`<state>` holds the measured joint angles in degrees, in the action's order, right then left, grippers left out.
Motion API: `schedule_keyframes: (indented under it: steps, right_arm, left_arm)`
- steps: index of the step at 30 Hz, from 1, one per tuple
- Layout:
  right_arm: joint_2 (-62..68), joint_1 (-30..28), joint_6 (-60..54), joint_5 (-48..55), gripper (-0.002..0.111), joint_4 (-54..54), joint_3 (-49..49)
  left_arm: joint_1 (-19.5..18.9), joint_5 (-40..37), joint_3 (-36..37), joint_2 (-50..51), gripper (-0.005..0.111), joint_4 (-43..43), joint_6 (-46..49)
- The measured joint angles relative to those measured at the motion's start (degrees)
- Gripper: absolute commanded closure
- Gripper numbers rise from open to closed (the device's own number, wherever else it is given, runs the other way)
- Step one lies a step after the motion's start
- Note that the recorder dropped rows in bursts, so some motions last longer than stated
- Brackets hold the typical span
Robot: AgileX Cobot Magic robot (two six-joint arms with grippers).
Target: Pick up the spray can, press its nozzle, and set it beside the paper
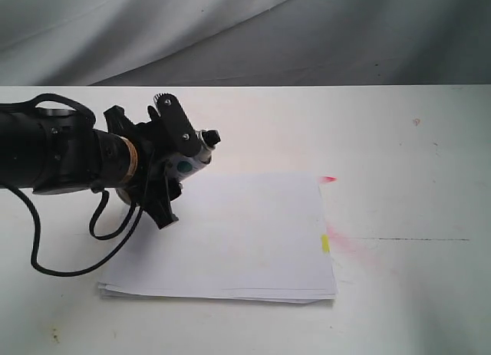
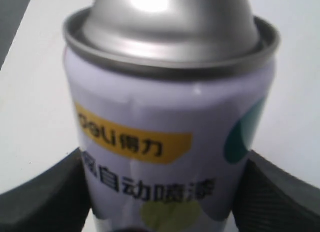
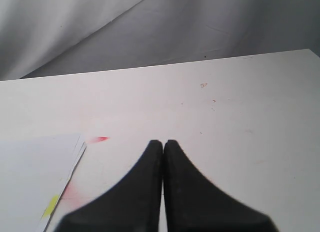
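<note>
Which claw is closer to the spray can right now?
Left. The left claw grips the can, pads on both sides. The right claw, shut, sits beyond the paper's yellow-marked edge, with no can in its view.

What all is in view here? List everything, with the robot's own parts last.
table: one, white, across the view.
cloth: one, grey, behind the table.
paper: one stack, white, flat on the table.
spray can: one, white with coloured dots, tilted by the paper's far corner.
nozzle: one, black, atop the can.
spray marks: two, red-pink, beside the paper's edge.
cable: one, black, below the left arm.
left pincer: one, black, shut on the spray can.
right pincer: one, black, shut, empty, above the table.
</note>
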<state>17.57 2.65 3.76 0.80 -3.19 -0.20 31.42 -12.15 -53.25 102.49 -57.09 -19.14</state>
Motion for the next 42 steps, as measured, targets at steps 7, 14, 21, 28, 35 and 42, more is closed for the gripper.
schedule_keyframes:
  steps: [7,14,21,28,35,42]
  right_arm:
    - [0.0,0.0,0.0,0.0,0.108,0.0,0.0]
    - [0.0,0.0,0.0,0.0,0.108,0.0,0.0]
    - [0.0,0.0,0.0,0.0,0.108,0.0,0.0]
    - [0.0,0.0,0.0,0.0,0.108,0.0,0.0]
    - [0.0,0.0,0.0,0.0,0.108,0.0,0.0]
    - [0.0,0.0,0.0,0.0,0.108,0.0,0.0]
  left_arm:
    - [0.0,-3.9,0.0,0.0,0.107,-7.6,-7.2]
    - [1.1,-4.5,0.0,0.0,0.107,-8.9,-8.4]
    - [3.9,-4.5,0.0,0.0,0.107,-11.6,-8.8]
    - [4.0,-7.9,0.0,0.0,0.107,-15.4,-12.6]
    - [4.0,-8.4,0.0,0.0,0.107,-16.2,-13.0]
    - [4.0,-8.4,0.0,0.0,0.107,-16.3,-13.1]
